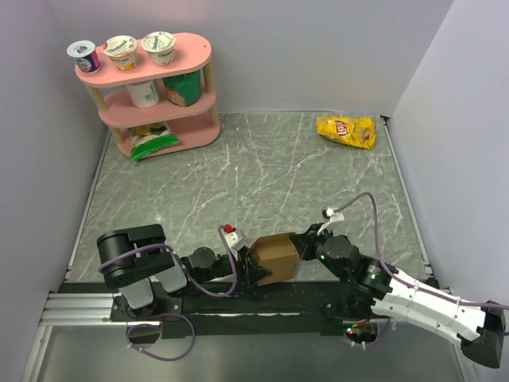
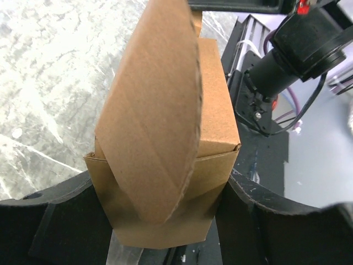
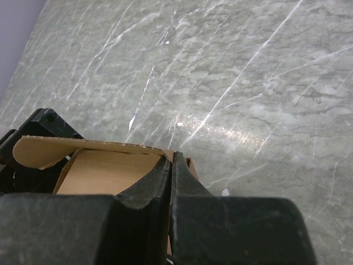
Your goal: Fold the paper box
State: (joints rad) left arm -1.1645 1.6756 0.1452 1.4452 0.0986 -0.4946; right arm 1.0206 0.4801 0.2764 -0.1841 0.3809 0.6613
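The paper box (image 1: 274, 255) is a small brown cardboard box held just above the table's near edge, between the two arms. My left gripper (image 1: 258, 267) is shut on it. In the left wrist view its black fingers (image 2: 66, 221) clamp the box (image 2: 215, 127) on both sides, and a rounded flap (image 2: 154, 121) stands up in front of the camera. My right gripper (image 1: 301, 243) is shut. Its fingertips (image 3: 172, 157) touch the top corner of the box (image 3: 105, 171), beside the open inside and a rounded flap (image 3: 38, 150).
A pink three-tier shelf (image 1: 147, 68) with yogurt cups and packets stands at the far left. A yellow chip bag (image 1: 346, 130) lies at the far right. Grey walls close in the marble table (image 1: 278, 175) on three sides. The arms' mounting rail (image 1: 87, 306) runs along the near edge.
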